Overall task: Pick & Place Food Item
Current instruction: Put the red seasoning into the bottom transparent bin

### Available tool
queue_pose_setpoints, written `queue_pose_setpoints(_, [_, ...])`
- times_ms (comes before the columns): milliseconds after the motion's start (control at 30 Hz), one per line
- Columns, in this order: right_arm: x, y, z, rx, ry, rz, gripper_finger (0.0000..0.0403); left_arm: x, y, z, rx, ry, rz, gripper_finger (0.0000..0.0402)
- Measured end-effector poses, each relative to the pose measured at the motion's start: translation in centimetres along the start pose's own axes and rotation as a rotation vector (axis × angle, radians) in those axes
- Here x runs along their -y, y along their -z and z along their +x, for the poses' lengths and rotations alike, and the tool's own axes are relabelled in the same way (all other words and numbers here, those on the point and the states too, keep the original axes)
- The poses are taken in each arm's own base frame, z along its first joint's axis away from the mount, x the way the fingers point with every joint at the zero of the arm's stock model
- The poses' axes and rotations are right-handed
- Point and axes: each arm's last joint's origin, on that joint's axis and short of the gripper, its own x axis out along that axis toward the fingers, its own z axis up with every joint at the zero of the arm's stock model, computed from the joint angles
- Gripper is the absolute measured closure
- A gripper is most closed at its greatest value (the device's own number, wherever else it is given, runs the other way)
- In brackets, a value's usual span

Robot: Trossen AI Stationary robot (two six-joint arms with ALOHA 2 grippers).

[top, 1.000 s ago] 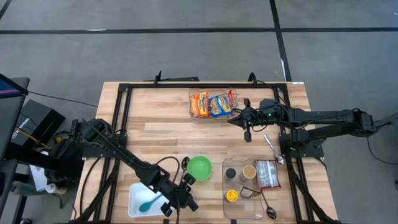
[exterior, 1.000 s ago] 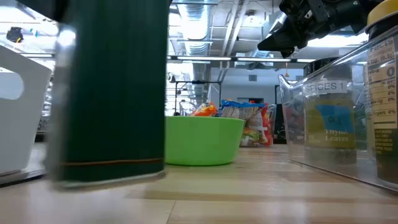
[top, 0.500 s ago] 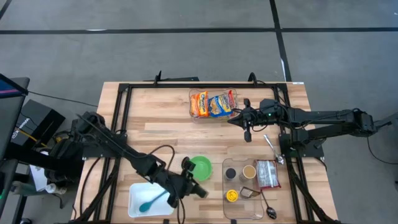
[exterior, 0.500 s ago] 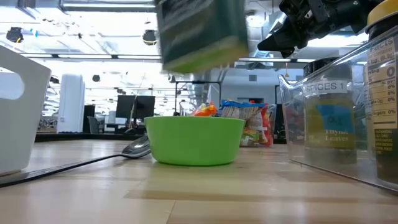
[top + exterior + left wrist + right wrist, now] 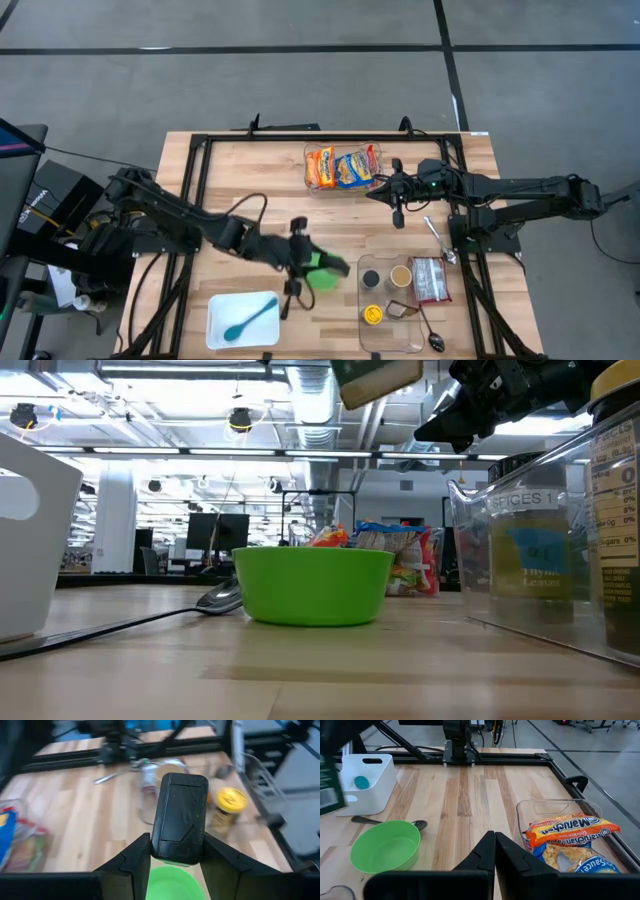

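My left gripper (image 5: 305, 258) is shut on a dark green box (image 5: 180, 815), held in the air over the green bowl (image 5: 326, 273). The bowl rests on the table and also shows below the box in the left wrist view (image 5: 172, 882). In the low view only the box's lower end (image 5: 378, 372) shows, above the bowl (image 5: 314, 586). My right gripper (image 5: 386, 192) is shut and empty, above the table beside a clear container of ramen packets (image 5: 343, 167). My left gripper pinches the dark green box between its two fingers (image 5: 134, 862), on the box's two opposite broad sides (image 5: 156, 845) near one end. The box stands out past the fingers, lifted clear of the table and the bowl.
A white tray with a teal spoon (image 5: 241, 320) stands at the near left. A clear bin with spice jars (image 5: 392, 294) stands right of the bowl. A metal spoon (image 5: 220, 598) lies by the bowl, another (image 5: 438, 238) at the right. A black frame (image 5: 195, 150) rims the table.
My left gripper has lifted the dark green box off the table near the white tray. It has carried it up and toward the table's far right, over the green bowl. The box has gone from standing upright on the table to hanging clear, tilted.
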Motion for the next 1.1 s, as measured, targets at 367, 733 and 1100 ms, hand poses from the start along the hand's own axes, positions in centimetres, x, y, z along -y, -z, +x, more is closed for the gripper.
queue_pose_setpoints(367, [0.0,0.0,0.0,0.0,0.0,0.043,0.0403,-6.0,0.0,1.4,-0.047,-0.107,-0.14,0.0261])
queue_pose_setpoints(733, [0.0,0.0,0.0,0.0,0.0,0.196,0.0403,-8.9,0.3,1.8,-0.065,-0.183,-0.244,0.0261])
queue_pose_setpoints(1100, [0.0,-0.3,0.0,0.035,-0.004,0.384,0.0403,-8.7,0.4,1.7,-0.076,-0.178,-0.241,0.0261])
